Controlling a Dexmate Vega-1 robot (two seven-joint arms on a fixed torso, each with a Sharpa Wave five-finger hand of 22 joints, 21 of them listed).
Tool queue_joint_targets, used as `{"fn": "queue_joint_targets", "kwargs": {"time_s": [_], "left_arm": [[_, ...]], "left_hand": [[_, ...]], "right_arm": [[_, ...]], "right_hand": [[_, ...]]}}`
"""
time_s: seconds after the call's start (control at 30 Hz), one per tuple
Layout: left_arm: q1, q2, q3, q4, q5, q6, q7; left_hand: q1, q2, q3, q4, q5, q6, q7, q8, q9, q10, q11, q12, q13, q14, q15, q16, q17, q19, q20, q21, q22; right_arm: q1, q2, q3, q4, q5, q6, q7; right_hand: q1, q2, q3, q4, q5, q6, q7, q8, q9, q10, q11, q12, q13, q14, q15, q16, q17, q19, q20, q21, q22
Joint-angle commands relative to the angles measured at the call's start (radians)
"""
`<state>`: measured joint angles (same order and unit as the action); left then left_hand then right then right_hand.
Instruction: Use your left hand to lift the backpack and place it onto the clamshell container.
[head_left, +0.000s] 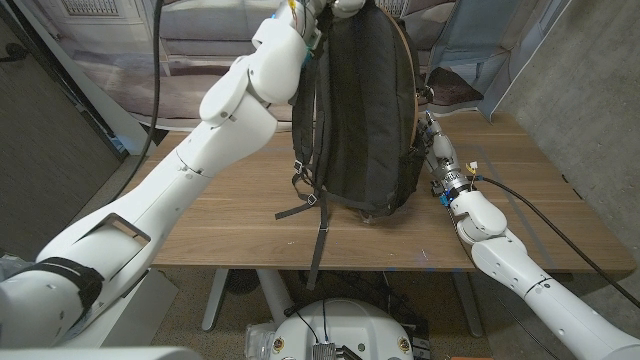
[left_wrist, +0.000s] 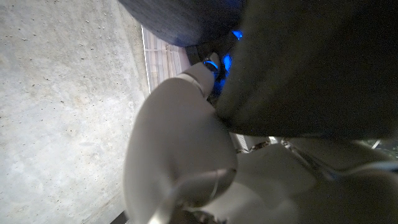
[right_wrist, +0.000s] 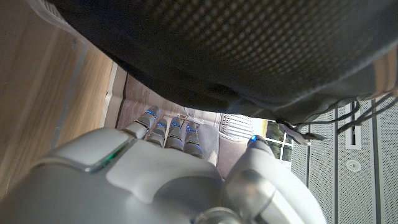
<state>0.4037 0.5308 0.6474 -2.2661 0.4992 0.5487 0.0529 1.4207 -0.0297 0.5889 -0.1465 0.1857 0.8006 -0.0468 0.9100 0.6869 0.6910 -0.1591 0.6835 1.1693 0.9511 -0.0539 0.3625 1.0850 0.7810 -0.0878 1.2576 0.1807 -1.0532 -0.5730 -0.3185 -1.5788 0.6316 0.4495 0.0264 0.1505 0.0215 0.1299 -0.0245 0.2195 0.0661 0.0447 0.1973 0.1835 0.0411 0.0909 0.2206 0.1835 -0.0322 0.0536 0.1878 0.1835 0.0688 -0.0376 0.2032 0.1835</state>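
Left hand (head_left: 322, 12) holds backpack (head_left: 358, 110) aloft — right hand (head_left: 432, 135) just beside it.

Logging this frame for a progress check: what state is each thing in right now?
backpack: lifted, hanging upright, straps dangling past the table edge.
left hand: raised at the backpack's top, holding it.
right hand: beside the backpack, fingers extended, holding nothing.
table: wooden, under the backpack.
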Motion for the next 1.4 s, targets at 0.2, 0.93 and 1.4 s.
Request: {"fn": "queue_joint_targets", "kwargs": {"time_s": [0.2, 0.93, 1.4], "left_arm": [[-0.016, -0.017, 0.026, 0.053, 0.002, 0.003, -0.015], [-0.075, -0.028, 0.114, 0.156, 0.055, 0.052, -0.055], [-0.106, -0.050, 0.165, 0.212, 0.106, 0.056, -0.092]], "left_hand": [[-0.001, 0.007, 0.008, 0.003, 0.005, 0.008, -0.010, 0.008, -0.002, 0.010, -0.008, -0.006, -0.003, 0.093, -0.145, -0.002, 0.005, -0.011, -0.130, 0.007, 0.002], [-0.016, 0.001, 0.005, 0.008, 0.004, 0.024, -0.037, 0.011, -0.018, 0.025, -0.029, -0.012, -0.009, 0.103, -0.149, -0.011, 0.009, -0.032, -0.118, 0.023, 0.005], [-0.035, -0.006, -0.008, 0.012, 0.002, 0.048, -0.055, 0.015, -0.039, 0.046, -0.049, -0.019, -0.017, 0.109, -0.150, -0.014, 0.020, -0.064, -0.111, 0.044, 0.006]], "right_arm": [[0.000, 0.000, 0.006, 0.013, 0.004, 0.007, 0.004], [0.011, 0.011, -0.010, 0.023, 0.000, 0.000, 0.007], [0.017, 0.016, -0.013, 0.041, 0.004, 0.010, 0.020]], "right_hand": [[0.011, 0.000, -0.002, -0.005, -0.002, 0.005, 0.004, -0.001, 0.005, 0.005, 0.003, -0.004, 0.006, 0.005, 0.002, 0.003, 0.006, 0.009, -0.003, 0.002, 0.004], [0.012, 0.001, -0.003, -0.006, -0.002, 0.005, 0.004, -0.001, 0.005, 0.006, 0.003, -0.004, 0.006, 0.004, 0.001, 0.002, 0.006, 0.009, -0.003, 0.002, 0.004], [0.012, 0.001, -0.004, -0.007, -0.002, 0.004, 0.004, -0.001, 0.005, 0.006, 0.004, -0.004, 0.006, 0.004, 0.002, 0.002, 0.006, 0.009, -0.003, 0.002, 0.004]]}}
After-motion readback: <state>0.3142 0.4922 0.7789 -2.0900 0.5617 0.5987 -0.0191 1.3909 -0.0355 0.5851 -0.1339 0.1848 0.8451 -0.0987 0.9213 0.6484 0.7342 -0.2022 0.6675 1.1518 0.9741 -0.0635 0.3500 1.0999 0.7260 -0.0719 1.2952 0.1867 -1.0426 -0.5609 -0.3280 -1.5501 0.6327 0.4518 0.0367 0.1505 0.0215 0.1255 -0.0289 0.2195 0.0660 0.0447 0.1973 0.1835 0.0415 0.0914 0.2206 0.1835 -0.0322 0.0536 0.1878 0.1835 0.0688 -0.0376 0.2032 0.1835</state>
